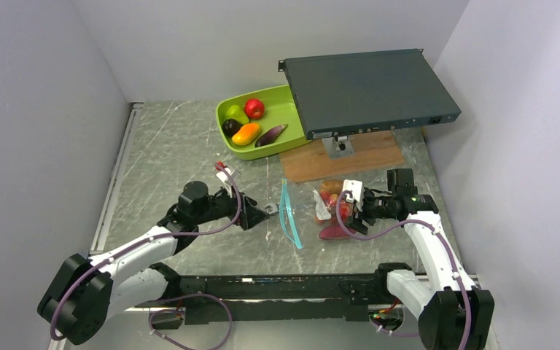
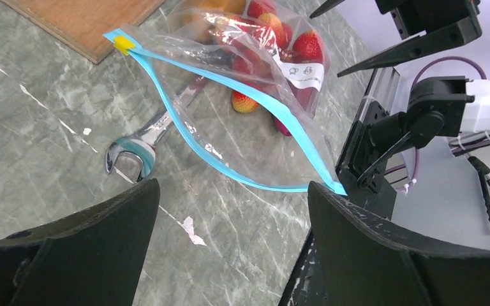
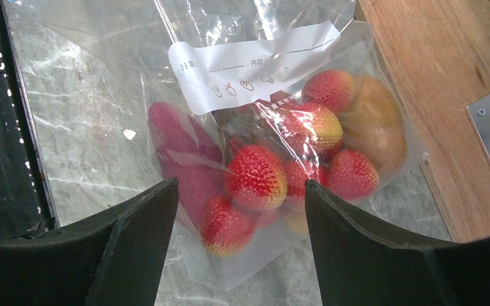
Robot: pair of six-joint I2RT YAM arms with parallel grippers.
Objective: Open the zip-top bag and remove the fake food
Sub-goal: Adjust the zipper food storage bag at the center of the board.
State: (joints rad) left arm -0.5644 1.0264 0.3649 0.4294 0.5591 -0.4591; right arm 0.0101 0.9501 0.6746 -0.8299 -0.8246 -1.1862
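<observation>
your black rail [image 1: 284,292] sits nearest in the top view. out ahead, the left gripper [image 1: 259,214] hangs over the wrench [image 1: 271,211], just short of the blue strip [image 1: 289,219]. the right gripper [image 1: 343,206] sits over the other end of the zip-top bag [image 1: 305,211], where the fake food [image 1: 333,213] is bunched. i'd say that's one arm to anchor the bag and one to work the mouth. behind, a green tray [image 1: 281,109] holds other fruit beside a wooden board [image 1: 343,157].

left wrist now: your fingers [image 2: 70,255] stand wide apart, nothing between them. the strip has parted into a loop with the yellow slider [image 2: 124,43] at its far end, so the mouth looks open. its near end runs right up to one finger; touching or not, can't tell.

right wrist: fingers [image 3: 383,255] apart here too, straddling strawberries [image 3: 255,178], a purple piece [image 3: 182,150] and an orange one [image 3: 373,127], all inside the plastic. whether they're pressing the bag down, can't tell. nothing's out of it yet.
</observation>
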